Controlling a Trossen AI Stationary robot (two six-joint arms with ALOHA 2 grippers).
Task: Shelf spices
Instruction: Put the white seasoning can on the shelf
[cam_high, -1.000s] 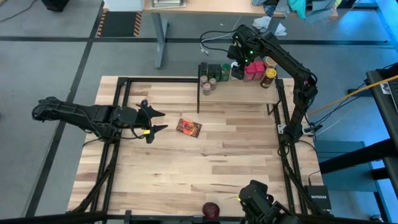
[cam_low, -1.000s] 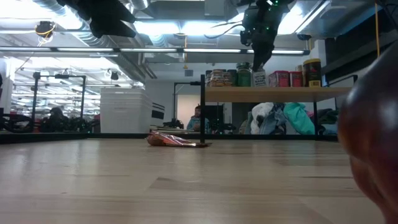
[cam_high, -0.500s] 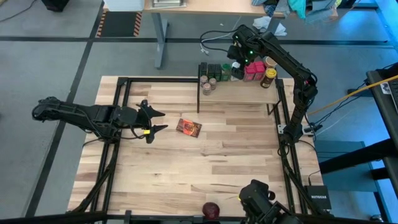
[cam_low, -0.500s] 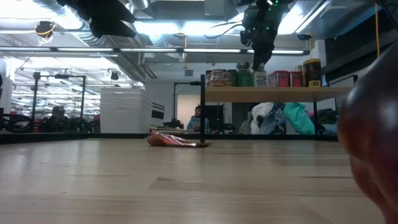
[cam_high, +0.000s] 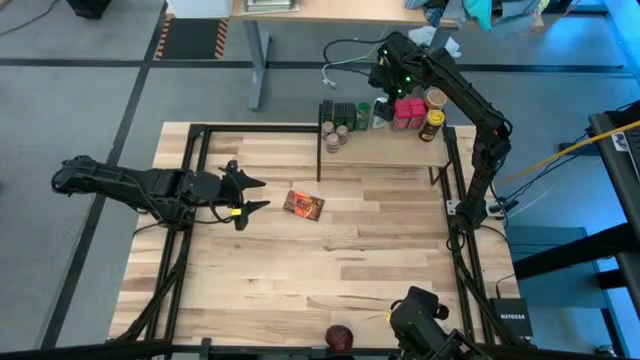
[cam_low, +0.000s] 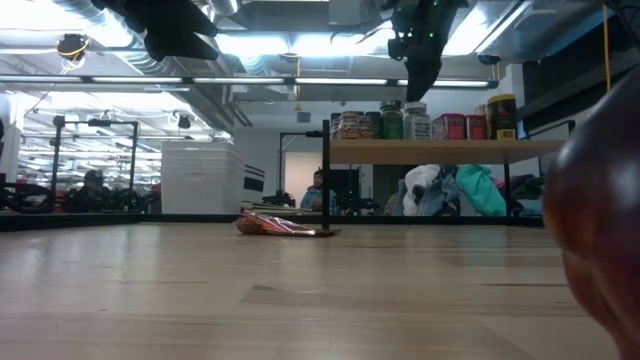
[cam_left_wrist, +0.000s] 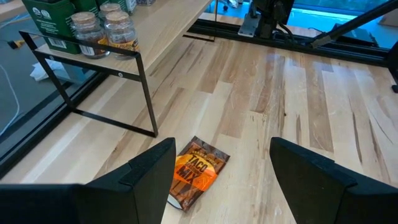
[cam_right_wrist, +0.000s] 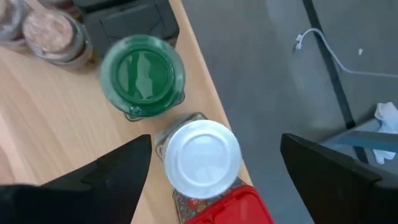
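Nearest the low camera we saw a dark red round object (cam_low: 600, 210) at the front edge of the desk (cam_high: 330, 270), blurred and too close to name. Farther in, the left gripper (cam_high: 250, 195) hung above the desk's left half, its jaws partly open and holding nothing. Just ahead of it the orange-red taco mix packet (cam_left_wrist: 196, 173) lay flat on the planks, apart from both arms.

Beyond the packet stood the shelf (cam_high: 390, 145), a narrow light-wood board on thin black posts at the desk's far right. On its left end we counted three small glass jars (cam_left_wrist: 102, 31) in front of dark green boxes (cam_left_wrist: 53, 18). Toward the middle stood a green-lidded jar (cam_right_wrist: 142, 76) and, just beside it, a white-capped bottle (cam_right_wrist: 202, 155). A pink-red box (cam_right_wrist: 233, 208) touched the bottle's other side, and a tan-lidded jar (cam_high: 435, 98) and a dark jar with a yellow label (cam_high: 432, 124) sat at the right end.

The right gripper (cam_high: 385, 82) hovered above the white-capped bottle, its jaws spread wide to either side of the cap and clear of it, gripping nothing.
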